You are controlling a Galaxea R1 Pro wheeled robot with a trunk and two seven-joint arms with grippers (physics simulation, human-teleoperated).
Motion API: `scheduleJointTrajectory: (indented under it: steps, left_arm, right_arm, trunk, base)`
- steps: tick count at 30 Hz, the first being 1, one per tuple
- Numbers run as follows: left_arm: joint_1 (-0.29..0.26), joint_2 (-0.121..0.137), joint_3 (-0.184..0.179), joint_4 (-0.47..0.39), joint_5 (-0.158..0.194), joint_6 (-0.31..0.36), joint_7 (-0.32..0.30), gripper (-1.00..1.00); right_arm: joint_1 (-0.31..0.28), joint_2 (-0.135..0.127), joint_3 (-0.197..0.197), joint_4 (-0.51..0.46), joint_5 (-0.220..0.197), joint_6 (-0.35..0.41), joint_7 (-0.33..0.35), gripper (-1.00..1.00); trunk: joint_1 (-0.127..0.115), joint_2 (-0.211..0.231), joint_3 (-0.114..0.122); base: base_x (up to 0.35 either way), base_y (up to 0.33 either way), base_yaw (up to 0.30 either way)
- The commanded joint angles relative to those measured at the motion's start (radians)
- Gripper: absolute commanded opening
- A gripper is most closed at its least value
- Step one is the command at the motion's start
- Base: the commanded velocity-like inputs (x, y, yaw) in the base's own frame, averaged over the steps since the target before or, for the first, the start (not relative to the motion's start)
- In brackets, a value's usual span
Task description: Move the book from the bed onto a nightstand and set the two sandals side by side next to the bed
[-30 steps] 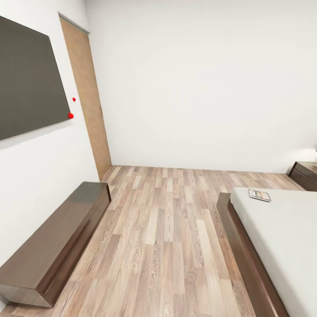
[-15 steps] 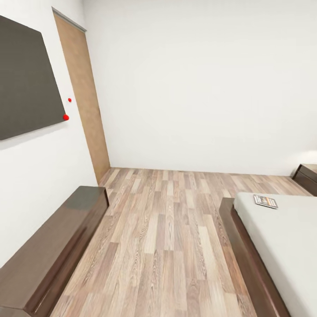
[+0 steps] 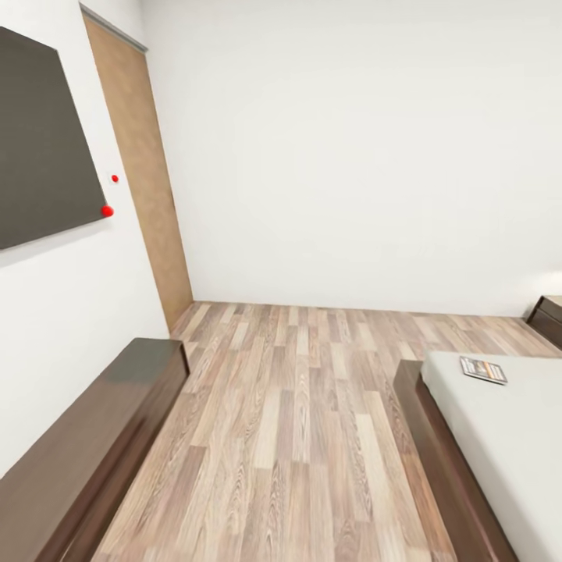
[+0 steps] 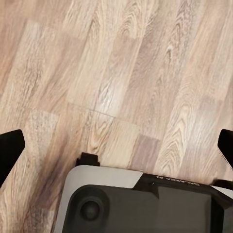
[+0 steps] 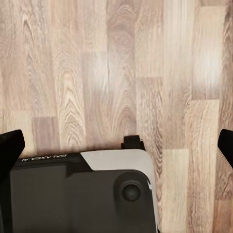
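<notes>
- Nearest, both wrist views look down on the plank floor [image 4: 126, 73] and the robot's grey base [image 4: 145, 199]. The left gripper [image 4: 116, 145] and right gripper [image 5: 116, 145] show dark fingertips at opposite edges of their views, so the jaws stand spread wide with nothing between them.
- Judging by that, the step in hand is the approach: the robot is on its way to the bed, nothing picked up yet.
- On the left, a low dark-brown bench [image 3: 86, 445] runs along the wall under a dark panel [image 3: 39, 140].
- On the right, the bed [image 3: 437, 453] shows its dark frame and pale grey mattress.
- Farther on, the book [image 3: 483, 369] lies flat near the mattress's far corner: thin, dark cover with an orange band and pale lettering, too small to read.
- Beyond it, a nightstand [image 3: 549, 316] sits at the frame's edge, near the far wall.
- Next, I'd say, the base must close on the bed until an arm reaches the book; being thin and flat, it may be awkward to grip.
</notes>
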Motion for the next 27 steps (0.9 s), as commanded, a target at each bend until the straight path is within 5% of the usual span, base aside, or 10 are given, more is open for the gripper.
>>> scheduleJointTrajectory:
  steps: [1,27]
  left_arm:
    - [-0.001,0.000,0.001,0.001,0.006,-0.002,-0.006,1.00]
    - [-0.001,-0.002,0.001,-0.070,0.000,0.000,0.002,1.00]
  right_arm:
    - [-0.002,0.000,0.001,0.002,-0.010,0.000,0.004,1.00]
    - [-0.002,-0.001,0.001,0.002,-0.011,0.001,0.004,1.00]
  trunk:
    - [0.001,-0.002,-0.002]
    - [0.001,-0.002,-0.002]
  base:
    - [0.310,0.000,0.000]
    - [0.326,0.000,0.000]
